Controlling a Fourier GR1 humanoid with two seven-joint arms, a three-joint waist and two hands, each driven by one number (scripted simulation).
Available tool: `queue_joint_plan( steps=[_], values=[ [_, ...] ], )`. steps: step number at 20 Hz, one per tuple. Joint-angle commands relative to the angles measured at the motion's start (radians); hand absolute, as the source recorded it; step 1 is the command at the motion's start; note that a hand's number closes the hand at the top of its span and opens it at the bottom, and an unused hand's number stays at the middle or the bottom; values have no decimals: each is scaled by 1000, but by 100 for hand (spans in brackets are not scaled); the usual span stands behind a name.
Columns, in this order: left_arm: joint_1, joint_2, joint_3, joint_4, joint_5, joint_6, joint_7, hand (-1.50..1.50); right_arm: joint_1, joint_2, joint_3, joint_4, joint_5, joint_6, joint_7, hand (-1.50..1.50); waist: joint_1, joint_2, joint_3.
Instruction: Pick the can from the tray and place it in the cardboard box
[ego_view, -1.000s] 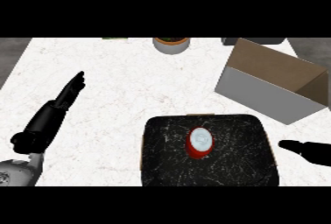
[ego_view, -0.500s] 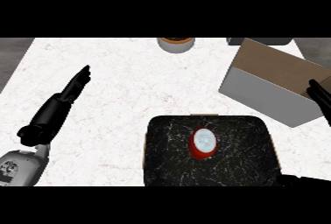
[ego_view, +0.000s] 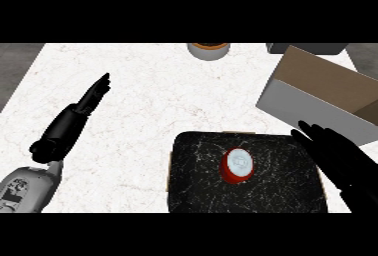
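— What are the fingers of the right hand (ego_view: 341, 159) doing?

— They are lying straight and close together, pointing far and a little left, and holding nothing. The fingertips are hanging over the far right corner of the tray (ego_view: 198, 192), just in front of the near wall of the cardboard box (ego_view: 294, 104).

— And the can (ego_view: 238, 165)?

— The red can is sitting on the dark marbled tray, near its middle, with its pale top facing up. It is lying left of the right hand and apart from it; nothing is touching it.

— Where is the box sitting?

— On the white marble counter (ego_view: 148, 85), beyond the tray and to its right, open at the top, with its brown inside showing.

— The left hand (ego_view: 83, 111)?

— It is resting at the left, well apart from the tray, fingers straight and pressed together, pointing to the far side. Its grey left forearm (ego_view: 26, 189) is entering from the near left corner.

— Anything else?

— A round container (ego_view: 209, 50) with a brown top is standing at the counter's far edge.
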Motion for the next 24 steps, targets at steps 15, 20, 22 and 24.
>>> queue_joint_plan(
  steps=[15,20,22,24],
  values=[
    [14,-12,50,69,-25,-37,-62,0,-384,491,389,252,51,237,615,-150,-24,-5,3],
    [43,-35,39,-2,-36,-11,-16,0,-420,532,422,363,135,248,616,-150,-19,-9,3],
    [10,3,68,-30,0,-63,29,0,-386,524,424,385,166,230,572,-150,-24,-8,4],
    [-14,-33,60,13,-21,-43,15,0,-401,559,412,425,181,235,570,-150,-30,-5,4]
  ],
)
